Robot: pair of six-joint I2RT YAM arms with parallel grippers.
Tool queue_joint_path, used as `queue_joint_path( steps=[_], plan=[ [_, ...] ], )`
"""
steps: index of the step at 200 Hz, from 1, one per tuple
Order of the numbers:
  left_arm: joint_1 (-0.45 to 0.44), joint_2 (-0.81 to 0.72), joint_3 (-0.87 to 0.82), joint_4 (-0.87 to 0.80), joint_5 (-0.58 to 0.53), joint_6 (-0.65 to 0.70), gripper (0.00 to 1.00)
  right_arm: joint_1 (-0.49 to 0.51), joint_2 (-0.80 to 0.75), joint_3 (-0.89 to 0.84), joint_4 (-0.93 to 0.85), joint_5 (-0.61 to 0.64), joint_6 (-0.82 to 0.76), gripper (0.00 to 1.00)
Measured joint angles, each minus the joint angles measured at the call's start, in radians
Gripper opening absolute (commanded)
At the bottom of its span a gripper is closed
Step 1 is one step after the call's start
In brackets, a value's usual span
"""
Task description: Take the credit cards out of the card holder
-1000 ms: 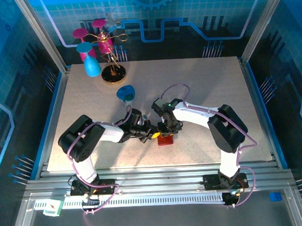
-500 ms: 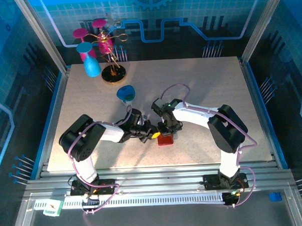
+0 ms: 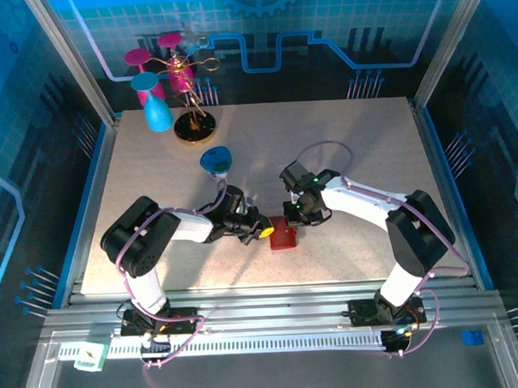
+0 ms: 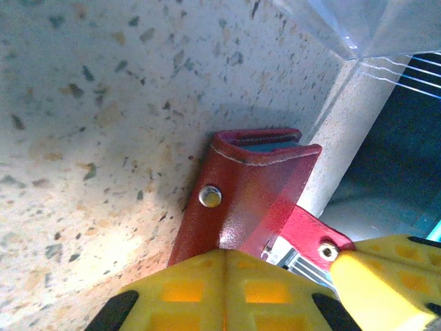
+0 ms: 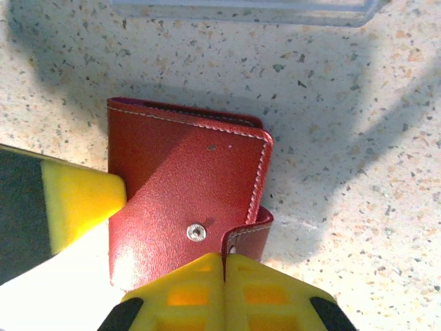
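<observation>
Right wrist: right gripper (image 5: 224, 270) pinches card holder (image 5: 182, 186) by its tab.

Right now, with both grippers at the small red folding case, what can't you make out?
- Credit cards: hidden inside the small red folding card holder; left wrist view, a bluish sliver at its mouth may be card or pocket.
- Snap tab: right wrist view, tip meets the shut right gripper; grip unclear.
- Holder's near edge: left wrist view, covered by the shut left gripper.
- Clear plastic tray: cut by right wrist view's top edge.
</observation>
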Motion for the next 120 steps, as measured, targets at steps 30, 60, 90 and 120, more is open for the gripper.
queue_joint_path(
  steps=[30,60,90,120],
  plan=[
    [0.003,-0.031,0.029,-0.098,-0.011,0.03,0.18,-0.01,-0.06,-0.012,0.012,-0.033,0.0,0.0],
    [0.026,-0.094,0.105,-0.273,-0.035,0.109,0.21,-0.011,-0.119,-0.012,0.012,-0.06,0.016,0.0],
    [0.092,-0.186,0.19,-0.439,-0.064,0.214,0.22,0.007,-0.166,-0.012,0.018,-0.077,0.048,0.0],
    [0.196,-0.265,0.224,-0.543,-0.072,0.298,0.24,0.045,-0.192,-0.005,0.029,-0.095,0.091,0.0]
  ],
)
